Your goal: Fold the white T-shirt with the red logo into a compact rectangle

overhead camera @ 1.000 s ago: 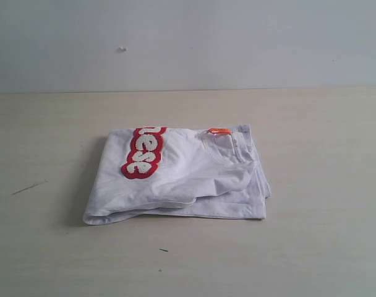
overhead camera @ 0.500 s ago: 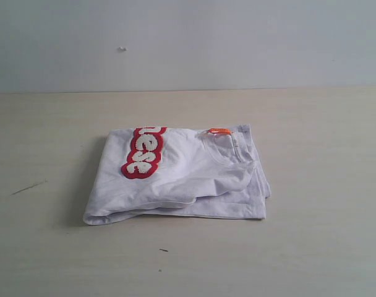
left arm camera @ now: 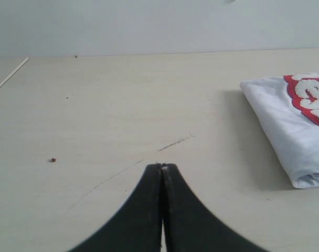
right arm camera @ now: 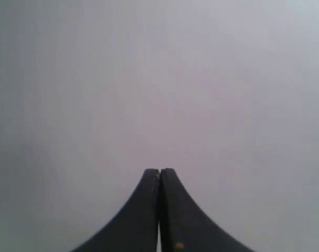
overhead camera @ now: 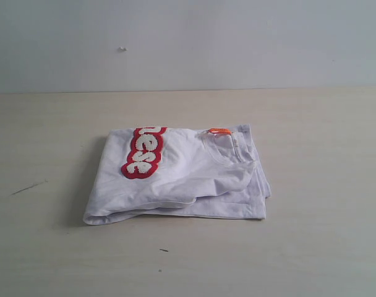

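Well, the shirt [overhead camera: 175, 176] lies in the middle of the counter [overhead camera: 318, 247], folded into a thick, roughly rectangular bundle. The logo [overhead camera: 145, 153] sits on the top layer toward the left, running from the far edge toward the near one. Only its last letters show, because the rest is hidden past the fold at the far edge. The orange tag [overhead camera: 219, 131] and the ribbed collar [overhead camera: 225, 148] show at the far right corner, so the neck sits on top rather than buried. The near edge is a rounded fold, puffed up a little at the left corner. On the right a lower layer sticks out past the top one, so the stack is not quite square. Nothing presses on the cloth; it holds its shape by its own weight.

Neither arm shows in the exterior view. The left claw [left arm camera: 162, 167] has its two black fingers pressed together with nothing between them. It hangs over bare counter, well apart from the shirt, whose rounded corner shows off to one side. A thin scratch [left arm camera: 175, 143] marks the counter between claw and shirt. The right claw [right arm camera: 160, 170] is likewise closed on nothing, and its camera sees only a blank grey surface [right arm camera: 159, 79], so I judge that arm points away from the work.

To my eye the folding is done or all but done. With both claws clear, the only thing left would be squaring that stray right edge.
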Controlling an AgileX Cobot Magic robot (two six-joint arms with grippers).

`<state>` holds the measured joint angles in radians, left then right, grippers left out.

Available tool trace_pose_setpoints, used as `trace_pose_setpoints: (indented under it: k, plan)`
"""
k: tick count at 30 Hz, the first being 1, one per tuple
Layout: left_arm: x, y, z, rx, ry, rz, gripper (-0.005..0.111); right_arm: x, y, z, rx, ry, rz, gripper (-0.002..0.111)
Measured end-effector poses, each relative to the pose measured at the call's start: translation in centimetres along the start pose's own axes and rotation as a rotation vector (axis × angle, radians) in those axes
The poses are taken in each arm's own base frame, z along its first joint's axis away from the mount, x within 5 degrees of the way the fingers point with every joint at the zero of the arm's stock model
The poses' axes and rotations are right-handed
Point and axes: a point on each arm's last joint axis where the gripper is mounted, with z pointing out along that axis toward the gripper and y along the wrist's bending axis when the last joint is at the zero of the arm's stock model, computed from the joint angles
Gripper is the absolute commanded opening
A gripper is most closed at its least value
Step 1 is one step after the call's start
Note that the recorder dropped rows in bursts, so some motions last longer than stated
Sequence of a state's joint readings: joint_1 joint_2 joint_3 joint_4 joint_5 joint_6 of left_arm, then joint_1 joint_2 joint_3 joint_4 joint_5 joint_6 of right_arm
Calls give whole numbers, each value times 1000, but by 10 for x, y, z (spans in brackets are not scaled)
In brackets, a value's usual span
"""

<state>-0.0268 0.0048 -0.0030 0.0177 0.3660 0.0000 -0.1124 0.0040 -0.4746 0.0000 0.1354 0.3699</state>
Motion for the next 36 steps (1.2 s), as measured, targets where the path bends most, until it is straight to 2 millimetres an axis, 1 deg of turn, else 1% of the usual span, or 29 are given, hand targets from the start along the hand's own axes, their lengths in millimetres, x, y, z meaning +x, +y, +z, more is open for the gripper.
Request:
trace_pose_setpoints:
  k: [2,5,6,12,13,14,15,20,21,23,27,36]
  plan:
    - [0,0,0,0,0,0,0,19,-7,3,23,58,0,0]
    - [0,0,0,0,0,0,0,42,-16,4,51,131,0,0]
    - [0,0,0,0,0,0,0,54,-21,4,67,172,0,0]
    - [0,0,0,0,0,0,0,82,-33,3,101,256,-78,0]
    - [0,0,0,0,0,0,0,93,-37,1,112,288,-89,0]
    - [0,0,0,0,0,0,0,97,-39,1,116,301,-93,0]
    - [0,0,0,0,0,0,0,108,-43,-1,127,334,-98,0]
    - [0,0,0,0,0,0,0,135,-54,-8,163,434,-100,0]
    - [0,0,0,0,0,0,0,137,-55,-9,166,443,-100,0]
    - [0,0,0,0,0,0,0,147,-59,-12,179,479,-100,0]
    - [0,0,0,0,0,0,0,157,-64,-18,217,568,-109,0]
    - [0,0,0,0,0,0,0,157,-64,-18,222,581,-120,0]
